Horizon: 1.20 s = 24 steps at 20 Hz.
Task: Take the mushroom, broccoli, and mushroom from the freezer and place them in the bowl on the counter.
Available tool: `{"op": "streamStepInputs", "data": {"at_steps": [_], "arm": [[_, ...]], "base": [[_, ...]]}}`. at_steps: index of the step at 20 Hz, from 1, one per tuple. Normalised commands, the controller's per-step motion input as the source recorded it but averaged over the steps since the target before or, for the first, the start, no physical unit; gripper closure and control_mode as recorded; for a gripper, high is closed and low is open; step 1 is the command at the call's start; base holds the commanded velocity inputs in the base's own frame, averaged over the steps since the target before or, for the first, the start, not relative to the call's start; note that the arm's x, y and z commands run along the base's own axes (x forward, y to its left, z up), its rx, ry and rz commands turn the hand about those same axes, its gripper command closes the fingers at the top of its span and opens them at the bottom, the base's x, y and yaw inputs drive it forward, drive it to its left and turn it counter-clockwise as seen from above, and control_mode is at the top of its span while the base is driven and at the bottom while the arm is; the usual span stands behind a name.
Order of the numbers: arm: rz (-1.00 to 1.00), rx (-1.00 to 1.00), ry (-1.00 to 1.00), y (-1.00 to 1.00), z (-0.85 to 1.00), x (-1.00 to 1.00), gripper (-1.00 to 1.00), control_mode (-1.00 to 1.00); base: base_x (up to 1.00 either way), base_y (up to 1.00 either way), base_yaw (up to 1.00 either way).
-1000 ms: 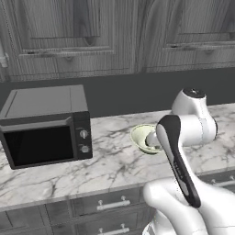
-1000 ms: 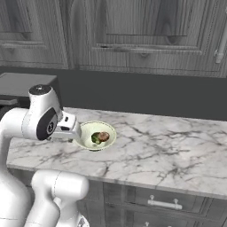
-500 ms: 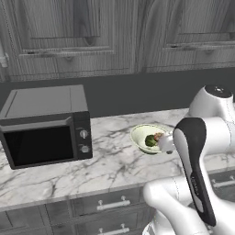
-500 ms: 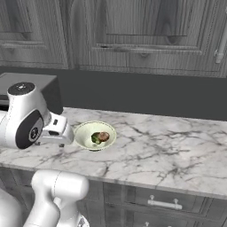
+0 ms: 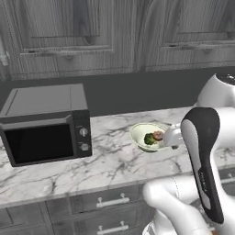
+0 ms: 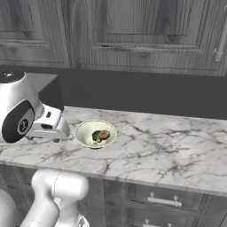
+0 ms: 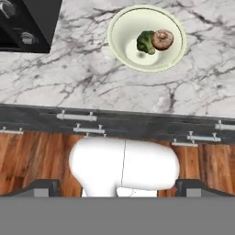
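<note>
We see the marble table (image 5: 55,174), the black microwave (image 5: 46,124) on it, and the bowl (image 7: 120,43) just beside the microwave, holding the broccoli (image 7: 145,42) touching one mushroom (image 7: 162,39). The gripper (image 7: 117,186) hangs off the table's front edge, jaws spread wide and empty. We judge a second mushroom is missing; swinging back, the arm could clip the bowl.

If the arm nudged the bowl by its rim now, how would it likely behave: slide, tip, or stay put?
The bowl is shallow and wide, so it would probably slide on the smooth marble counter rather than tip. It likely moves easily, holding only the broccoli and a mushroom. Both sit loose, so they may roll inside.
</note>
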Motion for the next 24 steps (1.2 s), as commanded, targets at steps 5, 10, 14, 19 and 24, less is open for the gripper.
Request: {"op": "streamStepInputs", "data": {"at_steps": [5, 10, 14, 19, 24], "arm": [[0.0, 0.0, 0.0, 0.0, 0.0, 0.0, -1.0, 1.0], [0.0, 0.0, 0.0, 0.0, 0.0, 0.0, -1.0, 1.0], [0.0, 0.0, 0.0, 0.0, 0.0, 0.0, -1.0, 1.0], [0.0, 0.0, 0.0, 0.0, 0.0, 0.0, -1.0, 1.0], [0.0, 0.0, 0.0, 0.0, 0.0, 0.0, -1.0, 1.0]], "base": [[-1.0, 0.0, 0.0], [-0.98, 0.58, 0.0], [-0.59, 1.0, 0.0], [-0.32, 1.0, 0.0], [-0.45, 1.0, 0.0]]}}
